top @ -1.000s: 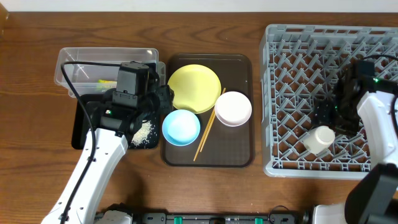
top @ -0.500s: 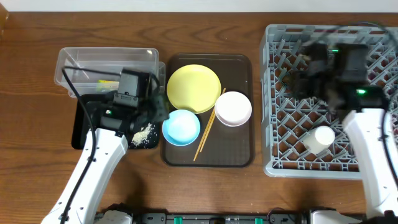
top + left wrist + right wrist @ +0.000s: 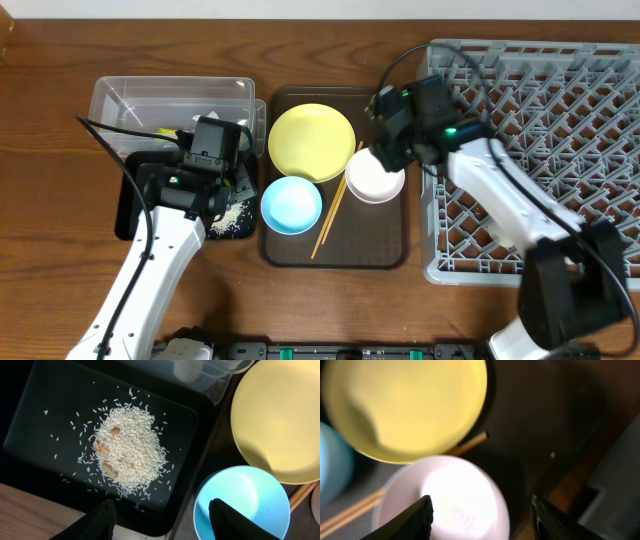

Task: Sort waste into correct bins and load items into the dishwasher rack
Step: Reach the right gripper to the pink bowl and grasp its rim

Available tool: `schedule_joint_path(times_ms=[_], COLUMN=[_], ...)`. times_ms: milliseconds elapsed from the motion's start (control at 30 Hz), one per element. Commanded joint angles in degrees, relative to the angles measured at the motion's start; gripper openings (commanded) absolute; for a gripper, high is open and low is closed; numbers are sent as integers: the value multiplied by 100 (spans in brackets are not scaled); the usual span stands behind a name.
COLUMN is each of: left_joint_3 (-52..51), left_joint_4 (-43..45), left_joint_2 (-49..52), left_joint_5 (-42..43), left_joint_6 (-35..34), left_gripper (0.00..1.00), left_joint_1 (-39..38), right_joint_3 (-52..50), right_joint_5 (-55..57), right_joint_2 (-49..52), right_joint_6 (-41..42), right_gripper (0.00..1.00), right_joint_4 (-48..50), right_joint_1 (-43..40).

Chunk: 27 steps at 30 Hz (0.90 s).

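Note:
My left gripper (image 3: 238, 186) (image 3: 165, 522) is open and empty, straddling the black tray's (image 3: 130, 205) (image 3: 40, 400) near corner and the light-blue bowl (image 3: 291, 203) (image 3: 240, 500). Rice grains (image 3: 232, 212) (image 3: 125, 450) lie piled in the black tray. The green-and-yellow wrapper (image 3: 170, 131) sits in the clear tub (image 3: 150, 100). My right gripper (image 3: 386, 153) (image 3: 480, 515) is open above the white bowl (image 3: 375, 178) (image 3: 450, 500). The yellow plate (image 3: 312, 140) (image 3: 405, 405) and chopsticks (image 3: 330, 215) (image 3: 470, 442) lie beside it. The grey rack (image 3: 560, 80) stands on the right. The cup is hidden under my right arm.
The plate, both bowls and the chopsticks rest on a dark brown serving tray (image 3: 385, 245) between the bins and the rack. The clear tub's corner (image 3: 210, 370) overlaps the black tray's far edge. The rack's wall (image 3: 620, 485) is close on the right of the white bowl.
My right arm has swung left out of the rack, empty, to above the white bowl; the cup stayed in the rack. My left gripper has shifted slightly over the black tray.

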Motion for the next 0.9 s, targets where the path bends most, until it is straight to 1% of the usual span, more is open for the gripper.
schedule_joint_path(times_ms=[0, 100, 233, 400, 467, 500, 600, 667, 867], left_joint_3=[31, 31, 31, 31, 31, 31, 31, 31, 31], left_joint_4=[-15, -15, -15, -15, -15, -15, -15, -13, -4], left_joint_2=[-20, -20, -20, -20, -20, -20, -20, -20, -20], left_joint_5=[-151, -153, -151, -151, -151, -151, -151, -151, -151], left_joint_6=[-74, -72, -72, -72, -74, -74, -74, -74, -74], left_gripper=[63, 63, 63, 63, 63, 63, 63, 64, 64], left_joint_1=[39, 39, 39, 39, 39, 39, 39, 39, 39], right_joint_3=[46, 46, 46, 44, 44, 44, 48, 48, 76], right_joint_5=[734, 907, 907, 905, 905, 918, 1226, 1469, 2094], right_joint_2=[308, 535, 723, 767, 767, 765, 686, 531, -575], right_joint_6=[-68, -48, 101, 144, 146, 146, 431, 468, 466], right_gripper=[59, 58, 53, 20, 4, 1, 1, 1, 1], right_joint_4=[-7, 0, -24, -109, -136, -151, -219, -273, -85], right_joint_1=[142, 151, 122, 120, 118, 118, 116, 90, -146])
